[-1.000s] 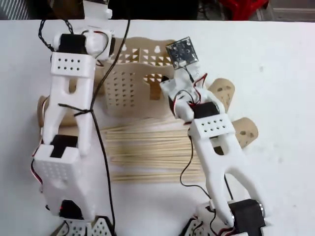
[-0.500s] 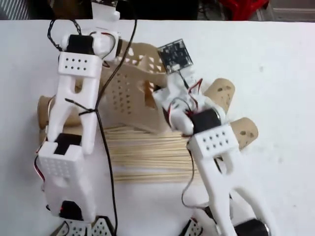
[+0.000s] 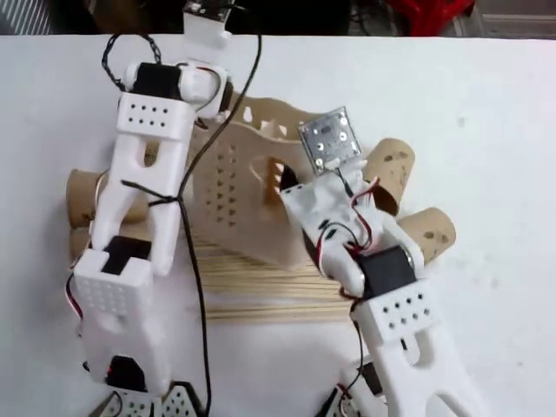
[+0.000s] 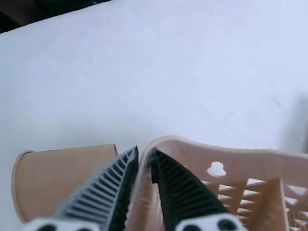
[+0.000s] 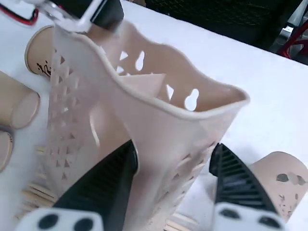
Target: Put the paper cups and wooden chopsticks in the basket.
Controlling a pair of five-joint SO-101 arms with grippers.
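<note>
The beige perforated basket [image 3: 239, 195] is tilted between both arms, its near edge over the pile of wooden chopsticks [image 3: 252, 282]. My left gripper [image 4: 144, 153] is shut on the basket's far rim [image 4: 226, 153], and a paper cup [image 4: 57, 178] lies just beyond it. My right gripper [image 5: 175, 147] clamps the basket's side wall [image 5: 144, 103], one finger on each side of it. In the high view the left gripper [image 3: 228, 102] is at the basket's far corner and the right gripper [image 3: 282, 181] at its right side. Paper cups lie left [image 3: 82, 195] and right [image 3: 391, 169] of the basket.
Another cup [image 3: 430, 230] lies close beside the right arm. Four cups [image 5: 19, 108] lie beside the basket in the right wrist view. White table [image 3: 486, 113] stretches open to the right and far side. Black cables hang along the left arm.
The basket has tipped up and shifted toward the near right, over the chopsticks. The left gripper moved right with the rim, and the right arm swung back and right while holding the side.
</note>
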